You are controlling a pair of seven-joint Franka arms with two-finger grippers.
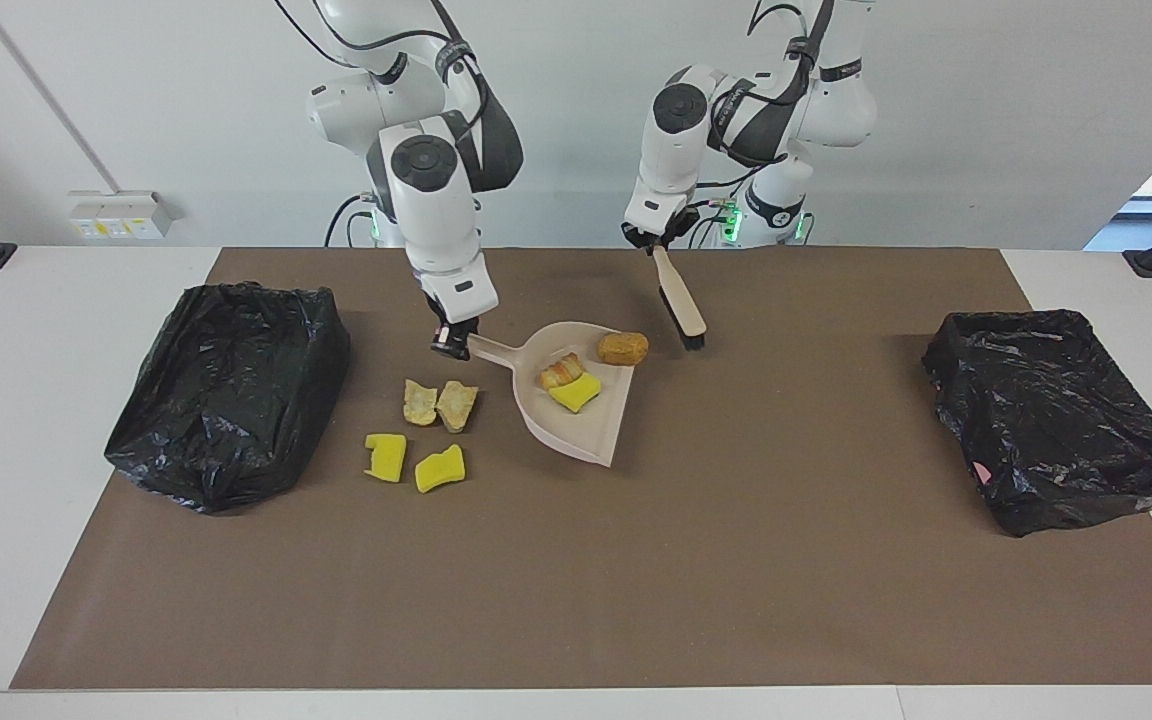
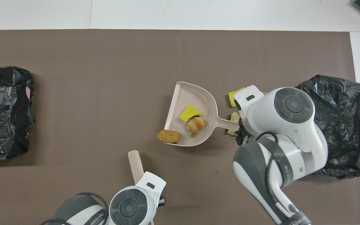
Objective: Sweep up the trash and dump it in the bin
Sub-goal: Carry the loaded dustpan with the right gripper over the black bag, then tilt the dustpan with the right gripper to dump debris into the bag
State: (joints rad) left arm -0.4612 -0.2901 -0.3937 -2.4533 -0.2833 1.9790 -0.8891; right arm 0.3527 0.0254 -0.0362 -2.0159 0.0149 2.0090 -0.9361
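Beige dustpan (image 1: 576, 400): held up in the air over the middle of the table (image 1: 56, 300), its open mouth facing the left arm's end and its handle pointing toward the right arm's end.
Right end effector (image 1: 452, 343): gripping the tip of the dustpan handle, fingers closed on it.
Left end effector (image 1: 658, 238): clamping the top of the brush (image 1: 681, 300) handle; the brush is hanging tilted, its dark bristles sitting low by the mat, near the dustpan's mouth and nearer to the robots than the pan.
Trash in the pan: one yellow sponge piece (image 1: 576, 392) and one striped bread chunk (image 1: 561, 371) are resting inside, touching each other.
Trash at the mouth: a round brown chunk (image 1: 623, 348) is sitting right at the pan's edge, at its corner nearest the robots.
Trash on the mat: two tan bread pieces (image 1: 440, 403) and two yellow sponge scraps (image 1: 414, 462) are lying beside the pan, toward the right arm's end.
Black-lined bins: one (image 1: 231, 390) is standing at the right arm's end, one (image 1: 1051, 415) at the left arm's end.
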